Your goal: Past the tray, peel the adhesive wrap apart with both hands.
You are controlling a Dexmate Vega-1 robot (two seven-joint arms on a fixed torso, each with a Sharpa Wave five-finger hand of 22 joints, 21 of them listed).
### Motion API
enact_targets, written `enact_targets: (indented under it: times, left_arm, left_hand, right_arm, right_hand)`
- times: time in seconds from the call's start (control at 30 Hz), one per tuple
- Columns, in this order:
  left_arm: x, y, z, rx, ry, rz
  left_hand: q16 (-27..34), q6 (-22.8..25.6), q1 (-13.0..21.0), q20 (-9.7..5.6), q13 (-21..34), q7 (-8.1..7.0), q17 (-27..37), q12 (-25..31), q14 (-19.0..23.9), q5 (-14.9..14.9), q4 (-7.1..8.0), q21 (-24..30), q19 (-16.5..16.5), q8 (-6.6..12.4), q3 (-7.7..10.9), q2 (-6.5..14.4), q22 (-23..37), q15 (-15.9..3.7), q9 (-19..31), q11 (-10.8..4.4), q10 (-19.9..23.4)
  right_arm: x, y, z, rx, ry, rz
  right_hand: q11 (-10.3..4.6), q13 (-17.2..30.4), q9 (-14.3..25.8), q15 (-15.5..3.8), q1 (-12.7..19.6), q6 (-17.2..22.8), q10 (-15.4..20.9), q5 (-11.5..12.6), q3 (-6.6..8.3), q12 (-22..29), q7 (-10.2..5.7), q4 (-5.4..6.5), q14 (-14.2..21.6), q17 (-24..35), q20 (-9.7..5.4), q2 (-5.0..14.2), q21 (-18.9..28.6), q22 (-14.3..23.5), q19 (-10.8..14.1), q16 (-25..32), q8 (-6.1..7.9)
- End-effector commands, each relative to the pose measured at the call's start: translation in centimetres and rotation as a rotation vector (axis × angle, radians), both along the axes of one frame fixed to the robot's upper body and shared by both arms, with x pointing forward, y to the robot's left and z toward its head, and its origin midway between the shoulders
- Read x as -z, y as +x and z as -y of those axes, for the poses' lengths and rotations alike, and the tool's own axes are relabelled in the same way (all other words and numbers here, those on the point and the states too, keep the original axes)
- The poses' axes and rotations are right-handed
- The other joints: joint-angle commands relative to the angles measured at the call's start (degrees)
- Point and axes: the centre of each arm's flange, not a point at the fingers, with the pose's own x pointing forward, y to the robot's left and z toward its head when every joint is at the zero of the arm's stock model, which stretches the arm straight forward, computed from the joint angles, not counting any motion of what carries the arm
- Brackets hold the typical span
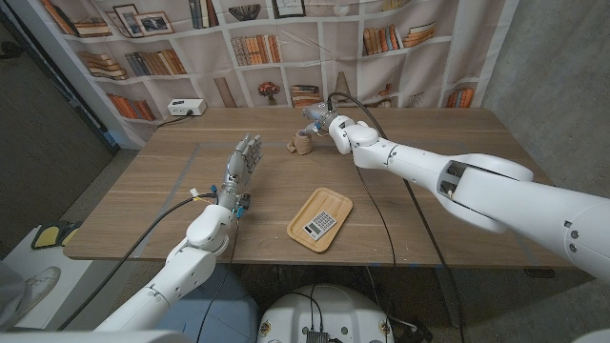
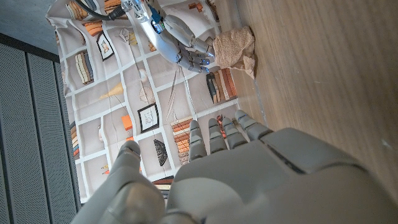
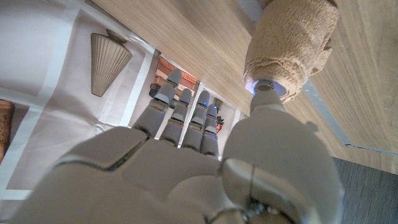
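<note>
Both hands sit past wooden tray (image 1: 320,220): right hand (image 1: 320,121) w/ thumb touching tan adhesive wrap roll (image 1: 302,145), grip unclear; left hand (image 1: 242,162) fingers apart, holding nothing.

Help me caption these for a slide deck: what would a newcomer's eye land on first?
First, the right hand reaching past the tray to the far side of the table, a fingertip touching the tan roll of adhesive wrap. Next, the wooden tray near the front edge with a calculator on it. The left hand stands open, mid-table, to the wrap's left, apart from it.
</note>
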Motion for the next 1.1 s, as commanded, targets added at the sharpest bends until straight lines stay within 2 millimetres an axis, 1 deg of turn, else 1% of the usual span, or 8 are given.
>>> enact_targets:
  times: [0.03,0.27,0.37,0.43,0.5,0.53,0.57,1.1]
  left_arm:
    - [0.16,-0.05,-0.21,-0.004,-0.006,-0.008]
    - [0.06,0.11,-0.16,-0.003,-0.005,-0.010]
    - [0.00,0.16,-0.12,-0.002,-0.005,-0.009]
    - [-0.05,0.23,-0.10,-0.001,-0.005,-0.011]
    - [-0.07,0.26,-0.10,-0.001,-0.005,-0.010]
    - [-0.07,0.26,-0.10,-0.001,-0.005,-0.009]
    - [-0.08,0.27,-0.10,-0.001,-0.005,-0.010]
    - [-0.17,0.46,-0.03,0.004,-0.003,-0.009]
  left_hand:
    - [-0.03,0.59,-0.04,0.24,0.26,0.00,0.09,0.00,0.21,0.27,-0.07,0.13,0.08,-0.09,0.15,0.00,0.09,0.13,0.11,0.04,0.19]
    - [-0.04,0.62,-0.04,0.26,0.26,-0.04,0.09,0.01,0.19,0.27,-0.07,0.12,0.06,-0.09,0.16,0.01,0.09,0.20,0.12,0.05,0.23]
    - [-0.03,0.62,-0.05,0.26,0.26,0.01,0.09,0.02,0.21,0.27,-0.06,0.12,0.05,-0.10,0.16,0.01,0.09,0.23,0.12,0.03,0.27]
    - [-0.03,0.62,-0.05,0.25,0.26,0.05,0.09,0.04,0.23,0.27,-0.06,0.12,0.06,-0.10,0.16,0.02,0.09,0.22,0.12,0.08,0.30]
    - [-0.03,0.62,-0.05,0.23,0.26,-0.07,0.09,0.04,0.21,0.27,-0.06,0.13,0.06,-0.11,0.16,0.03,0.09,0.21,0.12,-0.03,0.33]
    - [-0.03,0.61,-0.05,0.25,0.26,-0.10,0.09,0.03,0.21,0.27,-0.05,0.12,0.05,-0.11,0.17,0.04,0.09,0.21,0.12,-0.03,0.30]
    - [-0.03,0.62,-0.05,0.25,0.26,-0.09,0.09,0.03,0.22,0.27,-0.05,0.12,0.05,-0.11,0.17,0.04,0.09,0.20,0.12,0.01,0.29]
    - [-0.05,0.65,-0.04,0.24,0.27,-0.03,0.09,0.01,0.17,0.27,-0.05,0.13,0.05,-0.12,0.19,0.07,0.09,0.22,0.12,0.03,0.28]
  right_arm:
    - [0.17,0.46,-0.31,0.001,-0.004,-0.002]
    - [0.18,0.74,-0.25,0.006,-0.013,-0.008]
    - [0.17,0.77,-0.18,0.005,-0.015,-0.013]
    - [0.15,0.80,-0.13,0.006,-0.015,-0.023]
    - [0.11,0.83,-0.09,0.008,-0.016,-0.028]
    - [0.11,0.83,-0.09,0.008,-0.016,-0.028]
    - [0.10,0.86,-0.07,0.008,-0.017,-0.032]
    - [0.28,0.97,-0.11,-0.005,-0.057,-0.071]
  right_hand:
    - [-0.50,0.32,0.32,-6.10,0.25,1.47,1.00,0.24,0.06,0.66,-0.19,-0.39,0.92,0.22,-0.10,-0.12,0.05,0.24,0.27,0.42,0.43]
    - [-0.95,0.43,0.34,-6.27,0.56,1.98,1.38,0.29,0.15,0.89,-0.35,-0.56,1.06,0.30,-0.16,0.00,0.06,0.24,0.37,0.50,0.51]
    - [-0.80,0.46,0.34,-6.25,0.69,2.09,1.42,0.31,0.18,0.93,-0.35,-0.65,1.12,0.31,-0.16,-0.02,0.07,0.24,0.42,0.52,0.51]
    - [-1.06,0.49,0.35,-6.31,0.83,2.12,1.35,0.31,0.16,0.91,-0.39,-0.77,1.08,0.29,-0.16,-0.15,0.06,0.24,0.41,0.48,0.48]
    - [-1.05,0.52,0.35,-6.33,0.93,2.02,1.25,0.32,0.15,0.89,-0.31,-0.85,1.03,0.29,-0.19,-0.24,0.04,0.24,0.41,0.45,0.40]
    - [-0.64,0.55,0.35,-6.30,1.00,1.96,1.19,0.32,0.11,0.88,-0.28,-0.93,0.99,0.28,-0.17,-0.38,0.02,0.24,0.35,0.42,0.35]
    - [-0.83,0.58,0.36,-6.25,1.07,1.87,0.99,0.33,0.05,0.82,-0.34,-1.01,0.98,0.27,-0.23,-0.55,-0.01,0.23,0.31,0.40,0.28]
    - [-1.07,0.78,0.39,-6.17,1.16,2.03,1.12,0.48,-0.36,0.97,-0.29,-1.17,0.75,0.27,-0.09,-1.39,-0.14,0.23,0.11,0.22,0.11]
